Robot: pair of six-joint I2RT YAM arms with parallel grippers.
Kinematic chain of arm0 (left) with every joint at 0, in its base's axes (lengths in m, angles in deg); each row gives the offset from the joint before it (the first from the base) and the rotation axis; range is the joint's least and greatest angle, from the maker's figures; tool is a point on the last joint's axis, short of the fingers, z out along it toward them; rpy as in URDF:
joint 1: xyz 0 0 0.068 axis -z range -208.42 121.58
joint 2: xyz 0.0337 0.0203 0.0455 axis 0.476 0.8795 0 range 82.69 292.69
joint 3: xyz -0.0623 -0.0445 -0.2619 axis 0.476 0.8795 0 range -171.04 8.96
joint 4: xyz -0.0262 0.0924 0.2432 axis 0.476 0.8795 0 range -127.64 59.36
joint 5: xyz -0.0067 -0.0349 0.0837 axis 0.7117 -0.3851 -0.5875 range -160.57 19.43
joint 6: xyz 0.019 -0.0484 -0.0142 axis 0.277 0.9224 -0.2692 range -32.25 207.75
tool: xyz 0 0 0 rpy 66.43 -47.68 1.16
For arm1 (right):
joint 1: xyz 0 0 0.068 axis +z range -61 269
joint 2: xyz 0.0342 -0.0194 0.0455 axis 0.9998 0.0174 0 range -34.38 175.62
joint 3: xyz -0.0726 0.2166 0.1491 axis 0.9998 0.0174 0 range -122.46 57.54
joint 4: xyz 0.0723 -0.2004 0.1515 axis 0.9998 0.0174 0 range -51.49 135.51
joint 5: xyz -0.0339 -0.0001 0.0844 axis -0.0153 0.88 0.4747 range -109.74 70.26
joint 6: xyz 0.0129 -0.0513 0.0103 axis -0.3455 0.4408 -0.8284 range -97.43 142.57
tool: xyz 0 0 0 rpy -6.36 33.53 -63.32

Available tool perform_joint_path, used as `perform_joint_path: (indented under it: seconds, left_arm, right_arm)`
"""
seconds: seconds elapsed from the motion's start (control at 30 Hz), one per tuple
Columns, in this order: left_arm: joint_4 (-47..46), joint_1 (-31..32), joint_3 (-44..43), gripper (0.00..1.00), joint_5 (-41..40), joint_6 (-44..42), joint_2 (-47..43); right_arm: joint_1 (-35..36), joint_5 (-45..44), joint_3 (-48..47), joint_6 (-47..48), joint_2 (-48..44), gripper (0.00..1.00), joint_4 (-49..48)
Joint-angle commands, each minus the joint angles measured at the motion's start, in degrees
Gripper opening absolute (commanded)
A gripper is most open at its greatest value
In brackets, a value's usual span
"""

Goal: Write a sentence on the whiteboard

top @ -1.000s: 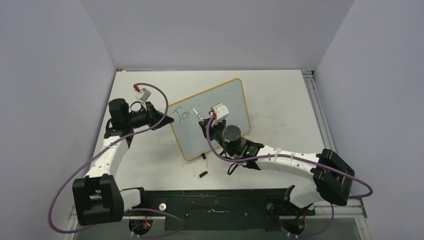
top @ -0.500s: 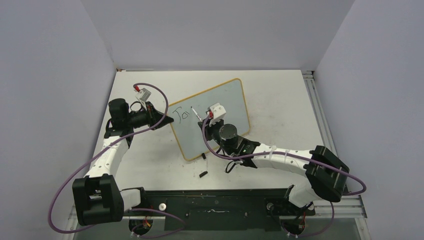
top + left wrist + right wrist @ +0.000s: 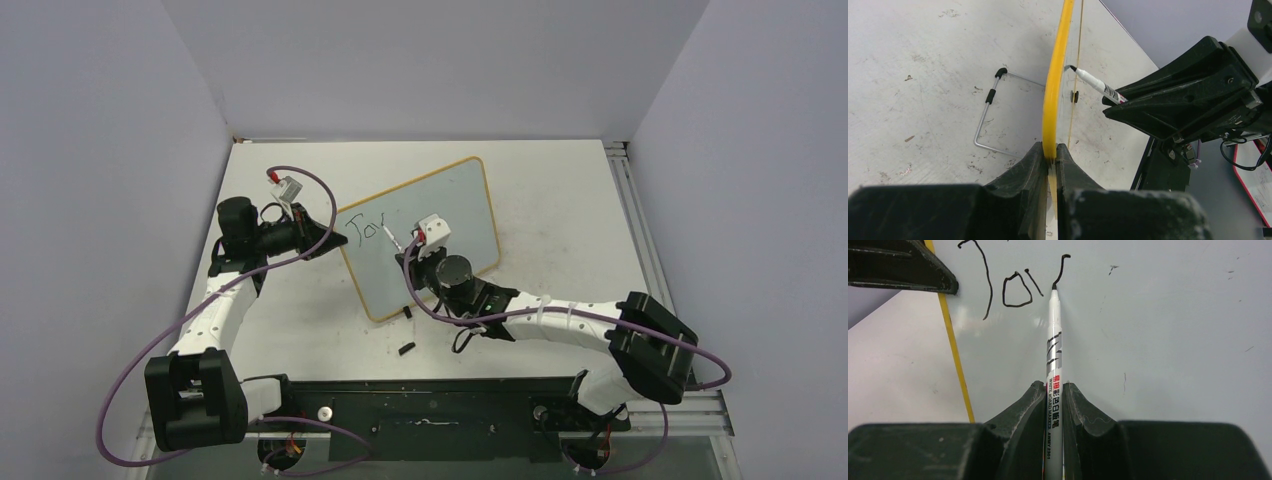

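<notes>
Right gripper: jaws closed tight on the barrel of a white marker, whose black tip touches the whiteboard at the lower end of a hooked stroke. The sentence reads roughly "Jo" plus two loose strokes (a partial "y"), near the board's left edge. Left gripper: jaws pinched on the board's yellow frame. The board rests on the table, with a wire stand behind it.

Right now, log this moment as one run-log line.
left claw: shut on whiteboard edge | right claw: shut on marker | tip: on board | sentence: only "Jo" and part of next letter written
</notes>
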Motion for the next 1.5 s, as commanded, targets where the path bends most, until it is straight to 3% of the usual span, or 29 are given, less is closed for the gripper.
perform_joint_path:
  seconds: [0.0, 0.43, 0.7, 1.2, 1.47]
  left_arm:
    - [-0.6, -0.3, -1.5, 0.00, 1.5, -0.7, -1.7]
    - [-0.7, -0.4, -1.4, 0.00, 1.5, -0.6, -1.5]
    - [-0.7, -0.4, -1.5, 0.00, 1.4, -0.8, -1.9]
    - [1.0, -0.7, -2.0, 0.00, 1.6, -2.0, -1.1]
    - [1.5, -0.7, -2.1, 0.00, 1.2, -2.5, -1.3]
  right_arm:
    - [1.9, -0.7, 1.3, -1.7, -1.3, 0.05, 0.2]
    - [7.1, -0.6, 3.6, -3.8, -2.4, 0.05, 0.4]
    - [7.7, -1.7, 2.0, -2.6, -10.1, 0.05, 5.1]
    - [-6.6, 9.7, -2.4, 3.7, -11.9, 0.05, 12.4]
    - [-8.2, 10.8, -6.0, 6.0, -8.3, 0.05, 12.9]
